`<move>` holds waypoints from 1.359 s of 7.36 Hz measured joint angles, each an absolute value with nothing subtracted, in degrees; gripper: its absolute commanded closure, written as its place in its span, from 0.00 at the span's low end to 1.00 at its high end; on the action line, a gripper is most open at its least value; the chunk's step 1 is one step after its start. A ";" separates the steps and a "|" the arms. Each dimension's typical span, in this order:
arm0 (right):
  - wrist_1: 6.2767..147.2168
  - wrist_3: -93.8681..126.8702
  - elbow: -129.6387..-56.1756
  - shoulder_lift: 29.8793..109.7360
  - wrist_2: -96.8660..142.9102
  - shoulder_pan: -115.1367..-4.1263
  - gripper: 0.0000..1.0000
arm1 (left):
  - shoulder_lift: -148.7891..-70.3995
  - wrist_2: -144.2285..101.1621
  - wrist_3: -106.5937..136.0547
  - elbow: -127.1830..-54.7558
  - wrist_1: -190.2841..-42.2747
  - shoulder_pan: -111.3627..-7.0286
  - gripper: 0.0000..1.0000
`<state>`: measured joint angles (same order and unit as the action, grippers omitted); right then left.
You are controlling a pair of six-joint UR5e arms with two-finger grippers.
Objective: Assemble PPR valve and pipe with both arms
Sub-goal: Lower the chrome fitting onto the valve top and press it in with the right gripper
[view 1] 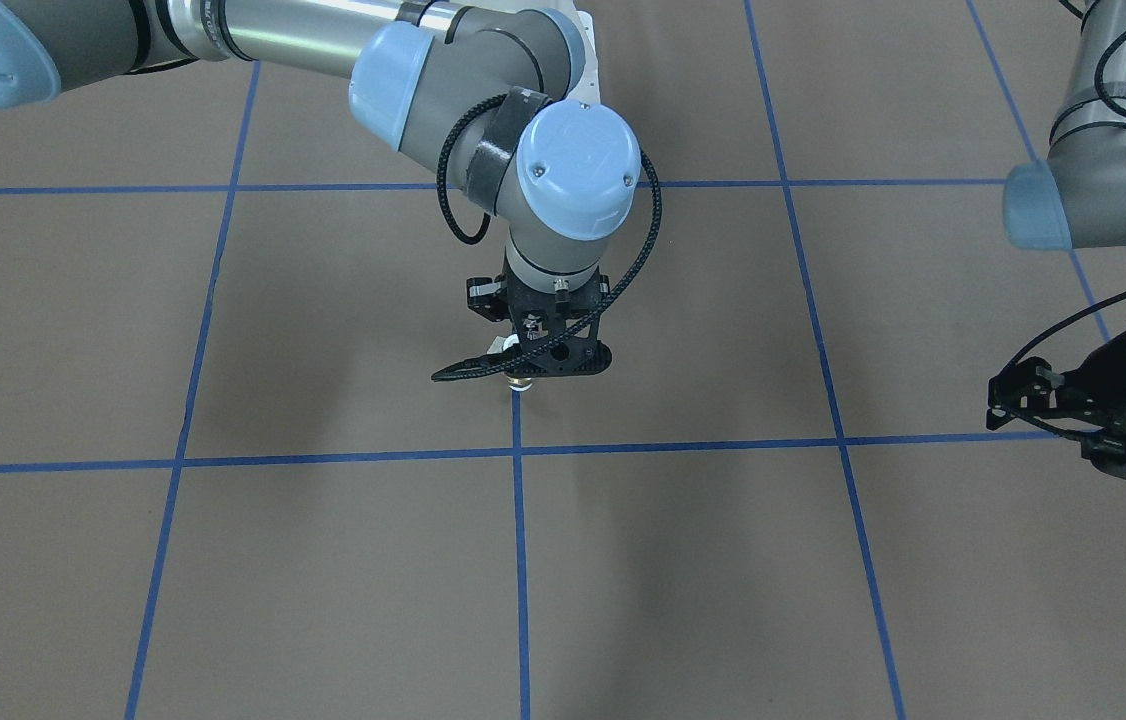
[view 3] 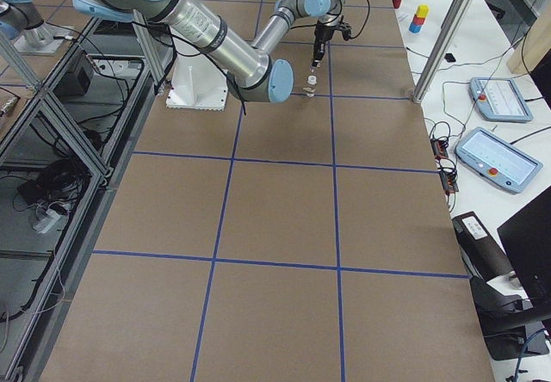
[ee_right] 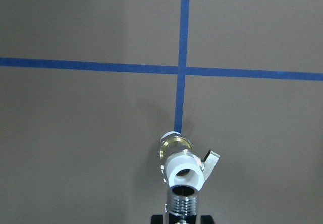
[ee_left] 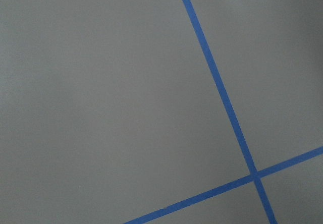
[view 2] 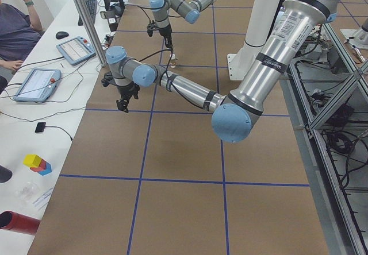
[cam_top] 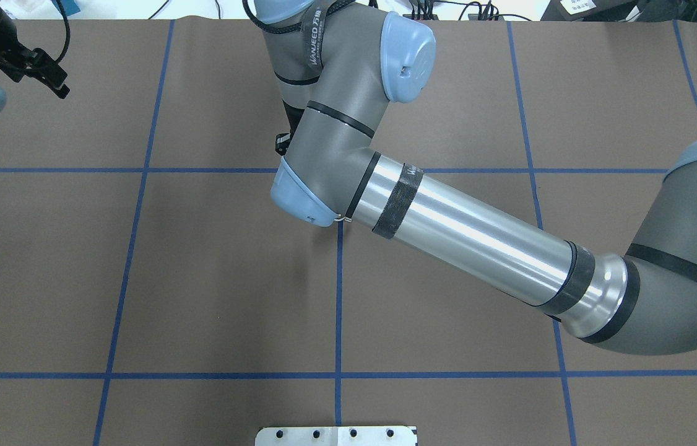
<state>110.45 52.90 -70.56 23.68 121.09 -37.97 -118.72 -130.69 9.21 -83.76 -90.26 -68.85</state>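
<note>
The PPR valve (ee_right: 177, 156) stands upright on a blue tape line, brass middle low, white socket end up, small lever to its right. It also shows in the front view (view 1: 520, 386) and the exterior right view (view 3: 310, 85). The silver threaded pipe (ee_right: 182, 201) sits right by the white socket. I cannot tell if they touch. My right gripper (ee_right: 182, 220) is shut on the pipe just above the valve, and it also shows in the front view (view 1: 521, 368). My left gripper (view 1: 998, 400) is open and empty, far off to the side, and it also shows overhead (cam_top: 54, 80).
The right forearm (cam_top: 466, 229) stretches across the mat and hides the valve in the overhead view. The white pedestal base (cam_top: 336, 435) is at the robot's edge. Tablets (view 2: 34, 82), coloured blocks (view 2: 37, 163) and a red cylinder (view 2: 17, 221) lie on the operators' desk.
</note>
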 measured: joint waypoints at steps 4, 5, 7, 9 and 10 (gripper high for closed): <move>107.69 52.42 -70.28 24.89 120.35 -38.04 1.00 | -118.93 -130.63 9.40 -83.70 -90.26 -68.82 0.00; 107.50 52.39 -70.26 24.98 120.33 -38.03 1.00 | -118.93 -130.63 9.40 -83.66 -90.26 -68.82 0.00; 107.36 52.39 -70.23 25.27 120.32 -38.00 1.00 | -118.92 -130.69 9.40 -83.60 -90.26 -68.82 0.00; 105.96 52.63 -70.23 25.97 120.32 -37.94 1.00 | -118.93 -130.66 9.40 -83.59 -90.26 -68.82 0.00; 105.01 52.74 -70.22 26.46 120.32 -37.92 1.00 | -118.96 -130.67 9.40 -83.59 -90.26 -68.82 0.00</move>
